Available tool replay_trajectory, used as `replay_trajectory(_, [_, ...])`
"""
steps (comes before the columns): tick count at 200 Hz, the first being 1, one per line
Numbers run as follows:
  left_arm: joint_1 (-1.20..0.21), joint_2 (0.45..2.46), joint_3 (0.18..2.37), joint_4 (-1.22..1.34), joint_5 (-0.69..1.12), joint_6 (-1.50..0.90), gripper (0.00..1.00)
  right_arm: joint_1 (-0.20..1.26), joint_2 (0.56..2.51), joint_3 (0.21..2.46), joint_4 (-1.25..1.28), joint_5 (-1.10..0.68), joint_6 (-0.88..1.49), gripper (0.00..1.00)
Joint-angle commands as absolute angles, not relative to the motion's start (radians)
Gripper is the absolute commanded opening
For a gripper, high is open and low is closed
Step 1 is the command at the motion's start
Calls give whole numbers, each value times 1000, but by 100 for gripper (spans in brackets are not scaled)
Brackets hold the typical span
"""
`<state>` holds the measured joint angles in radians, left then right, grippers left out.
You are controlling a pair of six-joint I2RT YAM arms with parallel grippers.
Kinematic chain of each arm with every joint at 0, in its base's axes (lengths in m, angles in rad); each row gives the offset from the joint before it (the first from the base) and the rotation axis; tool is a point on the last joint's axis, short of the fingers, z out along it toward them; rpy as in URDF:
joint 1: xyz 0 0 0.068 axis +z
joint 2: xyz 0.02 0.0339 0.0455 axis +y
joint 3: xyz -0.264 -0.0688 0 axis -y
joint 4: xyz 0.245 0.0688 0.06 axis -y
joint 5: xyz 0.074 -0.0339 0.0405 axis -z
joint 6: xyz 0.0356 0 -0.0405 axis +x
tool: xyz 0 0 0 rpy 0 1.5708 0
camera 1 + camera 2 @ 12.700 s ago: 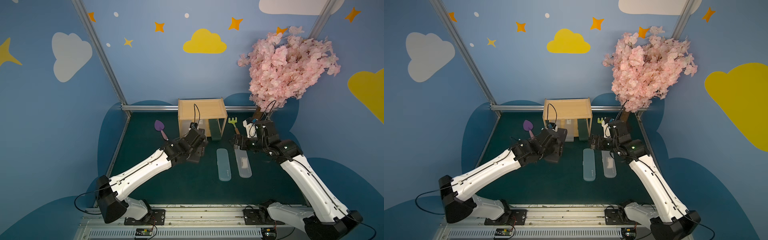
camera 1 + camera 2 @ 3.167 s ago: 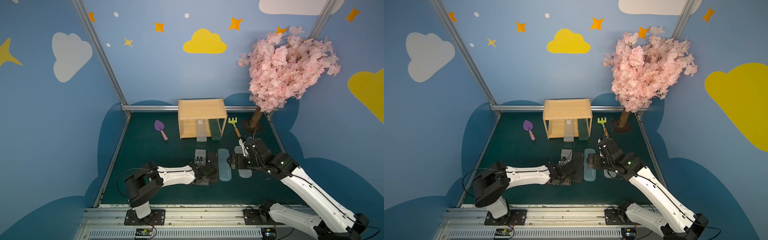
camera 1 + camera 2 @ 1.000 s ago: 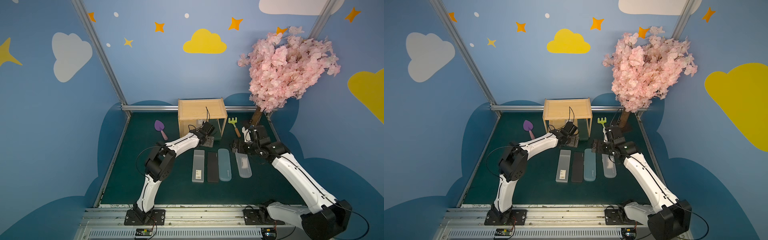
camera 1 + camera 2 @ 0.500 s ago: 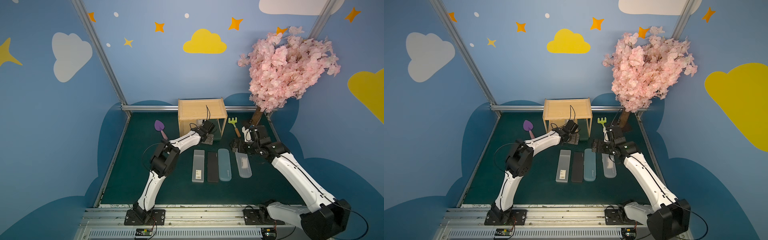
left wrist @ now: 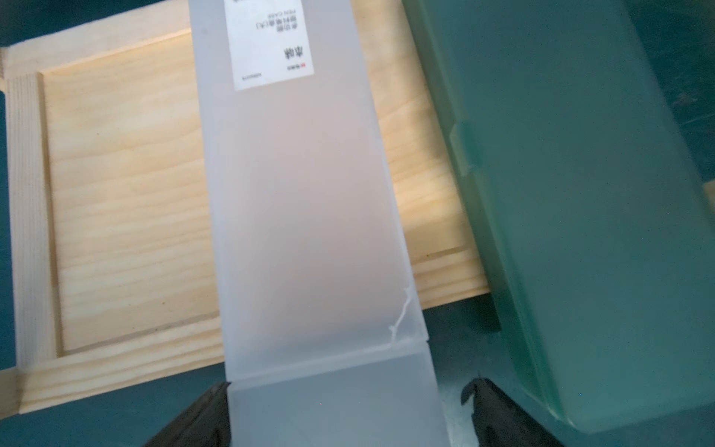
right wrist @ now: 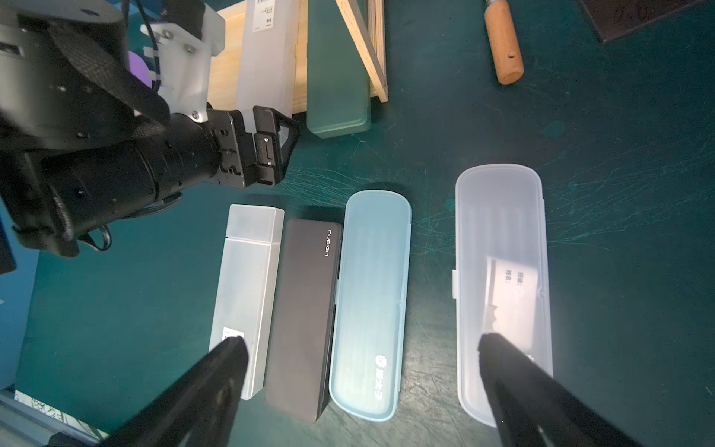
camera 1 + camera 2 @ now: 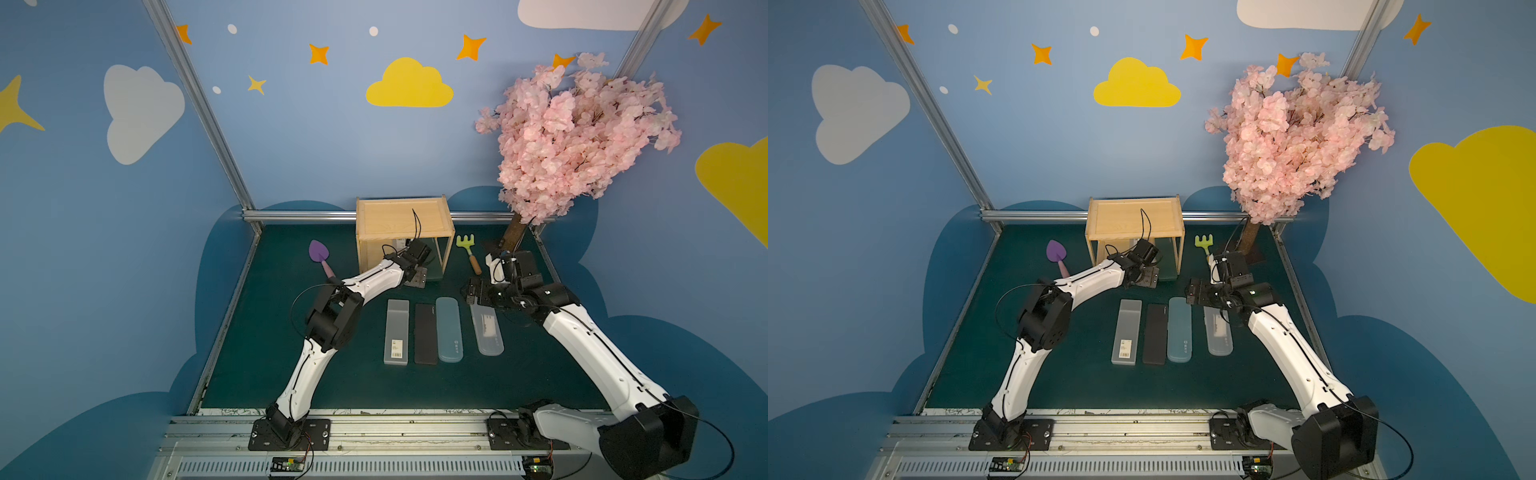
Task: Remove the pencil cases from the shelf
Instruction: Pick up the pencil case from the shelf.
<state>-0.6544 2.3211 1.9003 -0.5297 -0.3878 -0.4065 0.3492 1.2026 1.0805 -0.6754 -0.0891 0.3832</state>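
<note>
The left arm reached forward from its base, elbow bent high, with its forearm running to the front of the shelf. Its pincer stood open astride the near end of a frosted grey case. One finger lay against the case's edge and the other stood just clear of it. That case lay in the lower tier, its labelled end further in. A dark green case lay beside it, with its end poking out of the front.

The right arm stretched forward, its pincer wide open and holding nothing above the cases on the surface.

There a second frosted grey case, a black case and a teal-blue case lay side by side. A clear case lay slightly apart, with a white printed slip inside.
</note>
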Motion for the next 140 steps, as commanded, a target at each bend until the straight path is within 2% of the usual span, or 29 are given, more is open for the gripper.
replay_trajectory(1, [-649, 2336, 1916, -564, -398, -409, 92, 342, 1204, 1071, -661, -98, 371, 98])
replay_trajectory(31, [-647, 2334, 1903, -565, -398, -411, 90, 336, 1203, 1072, -663, -106, 371, 98])
replay_trajectory(86, [-643, 2324, 1891, -562, -402, -408, 76, 334, 1184, 1078, -679, -103, 371, 98])
replay_trajectory(140, [-643, 2300, 1870, -575, -423, -416, 76, 333, 1162, 1073, -693, -98, 372, 98])
